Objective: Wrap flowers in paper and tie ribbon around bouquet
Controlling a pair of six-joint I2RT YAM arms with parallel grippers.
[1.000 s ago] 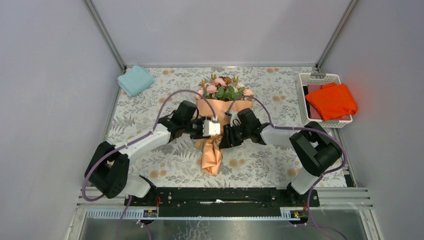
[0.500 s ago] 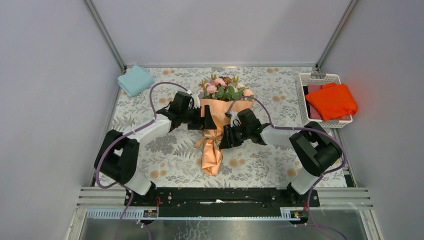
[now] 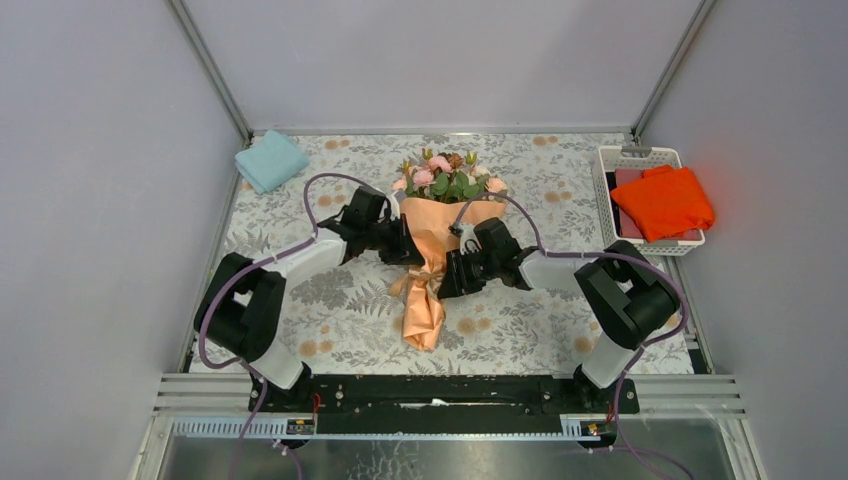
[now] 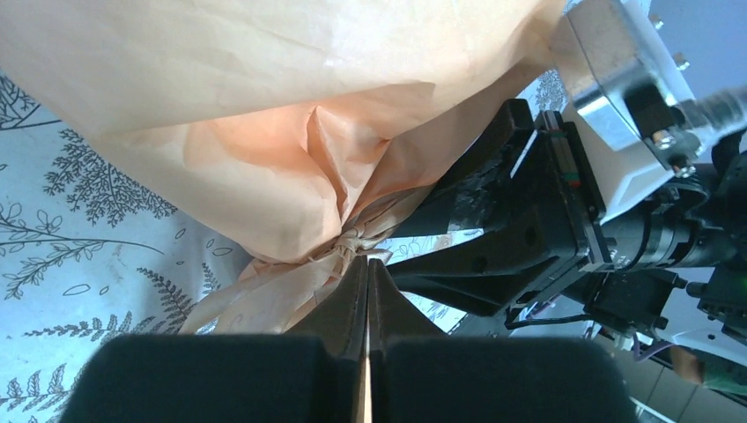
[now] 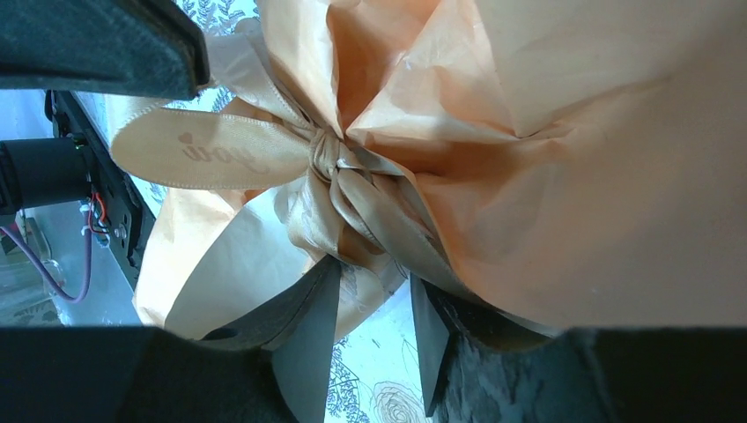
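Surface: I'm looking at a leaf-patterned table with grey walls on three sides.
Bouquet: one, lying mid-table, with the flowers toward the far wall and the paper tail toward the arm bases.
Open room: there is bare table on both sides of the bouquet's tail. The far edge sits close behind the blooms.
Left gripper: it is at the left of the bouquet's neck with its fingers pressed together and the tips at the knot. I cannot tell whether any ribbon is nipped.
Right gripper: it is at the right of the bouquet's neck, just under the knot. Its jaws are apart and table shows in the gap.
Ribbon: one, knotted round the bouquet's neck, with one loop seen.
Views: only the wrist cameras give me the knot up close. Only the top camera gives me the blooms.
Others: one light blue cloth lies well left of the bouquet. One white basket stands well right of it, holding one orange cloth.
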